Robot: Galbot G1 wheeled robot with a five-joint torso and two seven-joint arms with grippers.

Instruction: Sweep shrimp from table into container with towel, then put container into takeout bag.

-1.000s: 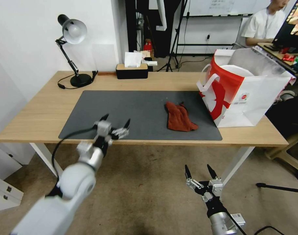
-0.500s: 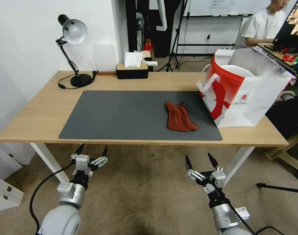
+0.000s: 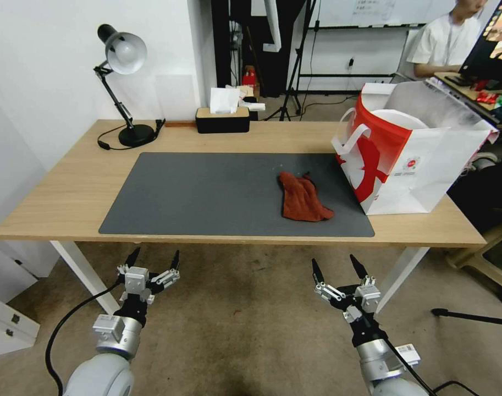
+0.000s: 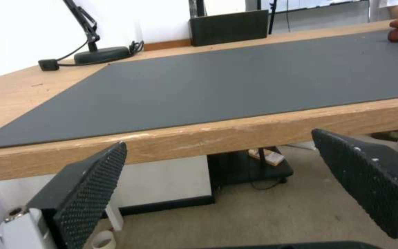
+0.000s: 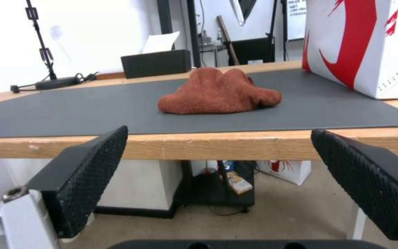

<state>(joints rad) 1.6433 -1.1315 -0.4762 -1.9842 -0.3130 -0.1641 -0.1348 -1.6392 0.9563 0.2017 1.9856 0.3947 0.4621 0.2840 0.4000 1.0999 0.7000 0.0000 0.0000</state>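
Note:
The red-brown towel (image 3: 303, 198) (image 5: 219, 91) lies crumpled on the dark grey mat (image 3: 207, 192) of the table (image 3: 64, 187), right of centre. The red and white takeout bag (image 3: 415, 157) (image 5: 369, 45) stands at the table's right end. A round white rim, the container (image 3: 400, 117), shows inside the bag's mouth. The shrimp are out of view. My left gripper (image 3: 156, 253) (image 4: 218, 139) hangs open in front of the table's front edge, left of centre. My right gripper (image 3: 333, 260) (image 5: 219, 131) is open too, in front of the edge in line with the towel. Both are empty.
A black desk lamp (image 3: 121, 52) stands at the back left with its cable on the wood. A black tissue box (image 3: 223, 118) sits at the back middle. Carpeted floor lies under both grippers, and a white table leg (image 3: 83, 269) is near the left one.
My left arm has dropped from over the mat's front edge to in front of the table and drawn back. The right gripper has risen slightly. Towel and bag have not moved.

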